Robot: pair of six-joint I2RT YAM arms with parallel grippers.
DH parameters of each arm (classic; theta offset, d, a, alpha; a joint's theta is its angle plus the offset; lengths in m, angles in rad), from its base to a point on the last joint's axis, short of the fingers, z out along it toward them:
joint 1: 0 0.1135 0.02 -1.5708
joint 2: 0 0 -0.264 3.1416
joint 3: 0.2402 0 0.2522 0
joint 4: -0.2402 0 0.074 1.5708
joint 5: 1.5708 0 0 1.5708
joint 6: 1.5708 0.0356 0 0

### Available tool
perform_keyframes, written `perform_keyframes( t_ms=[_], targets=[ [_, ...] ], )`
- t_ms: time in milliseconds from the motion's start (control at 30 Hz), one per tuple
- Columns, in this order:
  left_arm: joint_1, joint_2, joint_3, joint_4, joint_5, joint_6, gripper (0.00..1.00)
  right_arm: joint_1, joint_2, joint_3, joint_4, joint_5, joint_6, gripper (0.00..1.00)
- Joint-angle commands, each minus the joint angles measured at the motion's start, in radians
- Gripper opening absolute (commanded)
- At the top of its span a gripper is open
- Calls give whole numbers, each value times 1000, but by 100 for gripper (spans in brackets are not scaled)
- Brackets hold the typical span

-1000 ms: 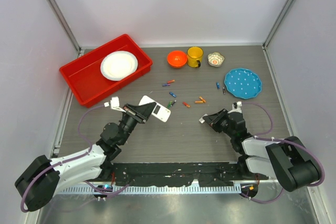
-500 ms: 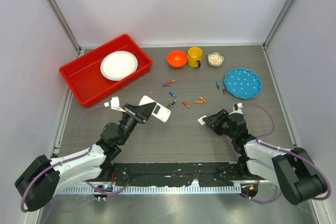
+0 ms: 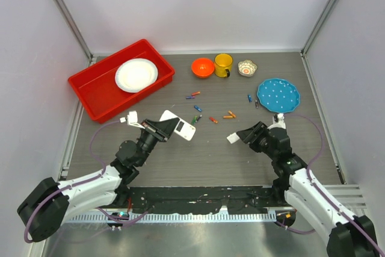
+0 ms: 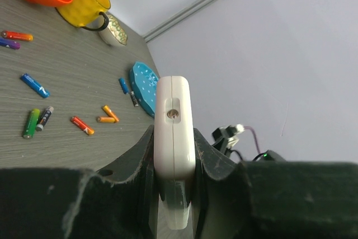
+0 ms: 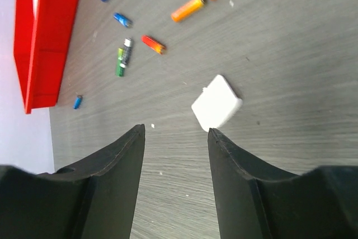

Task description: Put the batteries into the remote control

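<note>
My left gripper (image 3: 157, 129) is shut on the white remote control (image 3: 179, 126) and holds it above the table left of centre. In the left wrist view the remote control (image 4: 173, 99) stands edge-on between the two fingers of the left gripper (image 4: 172, 134). Several batteries (image 3: 213, 120) lie scattered on the table beyond it, also seen as batteries (image 4: 82, 125) and batteries (image 5: 152, 43) in the wrist views. My right gripper (image 3: 246, 135) is open, nothing between its fingers. A small white square cover (image 5: 217, 103) lies flat on the table just past the right gripper (image 5: 174, 130).
A red bin (image 3: 90, 91) holding a white plate (image 3: 136, 74) stands at the back left. An orange bowl (image 3: 203, 67), a yellow mug (image 3: 223, 64) and a small patterned bowl (image 3: 246, 67) line the back. A blue plate (image 3: 278, 95) sits at the right.
The right gripper has opened and let go of the white cover, which now lies on the table. That gripper has drawn back a little to the right. The left arm has not moved.
</note>
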Motion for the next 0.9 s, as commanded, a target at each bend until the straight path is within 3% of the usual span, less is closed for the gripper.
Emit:
perform_keyframes(
  t_ms=[0, 267, 433, 633, 867],
  targets=[
    [4, 4, 38, -23, 17, -1, 0, -2, -44, 191, -182, 51, -144, 54],
    [27, 87, 124, -78, 177, -42, 0, 27, 69, 327, -180, -143, -264, 54],
    [122, 155, 165, -66, 410, -109, 0, 70, 118, 380, -199, -174, -348, 54],
    [236, 349, 245, 86, 786, -243, 0, 191, 151, 434, -181, -216, -398, 54],
    [256, 494, 282, 303, 933, -355, 0, 229, 103, 399, -133, -70, -364, 58]
  ],
)
